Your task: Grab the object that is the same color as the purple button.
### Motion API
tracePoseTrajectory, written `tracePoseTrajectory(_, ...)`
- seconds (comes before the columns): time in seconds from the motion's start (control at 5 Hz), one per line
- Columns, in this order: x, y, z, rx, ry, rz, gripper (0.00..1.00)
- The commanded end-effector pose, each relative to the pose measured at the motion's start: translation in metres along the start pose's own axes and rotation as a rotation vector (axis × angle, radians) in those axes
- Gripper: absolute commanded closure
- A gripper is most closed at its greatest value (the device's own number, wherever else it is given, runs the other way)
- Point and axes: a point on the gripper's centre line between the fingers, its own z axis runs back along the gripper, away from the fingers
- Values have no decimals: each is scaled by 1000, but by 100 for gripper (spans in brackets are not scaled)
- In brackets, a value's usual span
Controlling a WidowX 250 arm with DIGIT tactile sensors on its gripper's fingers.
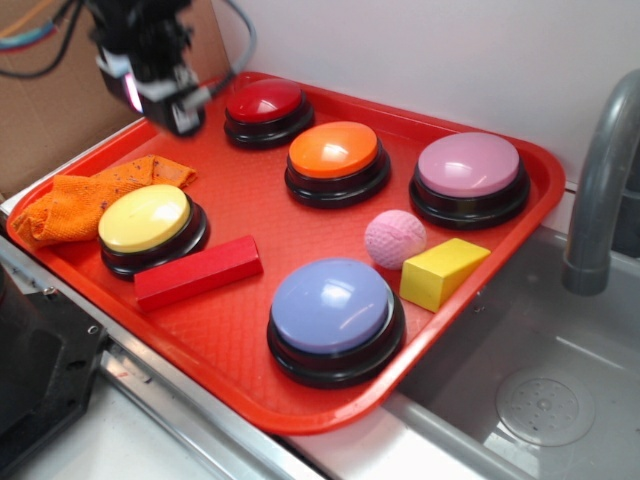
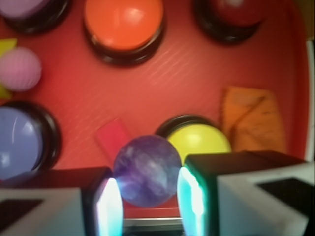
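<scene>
In the wrist view a small glossy dark-purple marbled ball [image 2: 147, 167] sits between my gripper's [image 2: 147, 199] two lit pads, which press on its left and right sides. The gripper is shut on it, held up over the red tray [image 2: 187, 73]. In the exterior view the gripper [image 1: 172, 108] hangs above the tray's back left corner, and its fingers hide the ball. The blue-purple button [image 1: 335, 305] stands at the tray's front, and a lilac button [image 1: 468, 168] at the back right.
The red tray [image 1: 240, 340] also carries a yellow button [image 1: 145, 218], an orange button [image 1: 334, 150], a dark red button [image 1: 264, 101], a red block [image 1: 198, 272], a textured pink ball [image 1: 394, 238], a yellow wedge [image 1: 442, 272] and an orange cloth [image 1: 75, 205]. A grey faucet [image 1: 598, 180] and sink are on the right.
</scene>
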Motion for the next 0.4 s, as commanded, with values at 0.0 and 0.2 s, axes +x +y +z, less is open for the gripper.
tracePoseTrajectory(0.0,12,38,25,6,-40,-14,100)
tracePoseTrajectory(0.2,14,44,25,-2,71,-87,11)
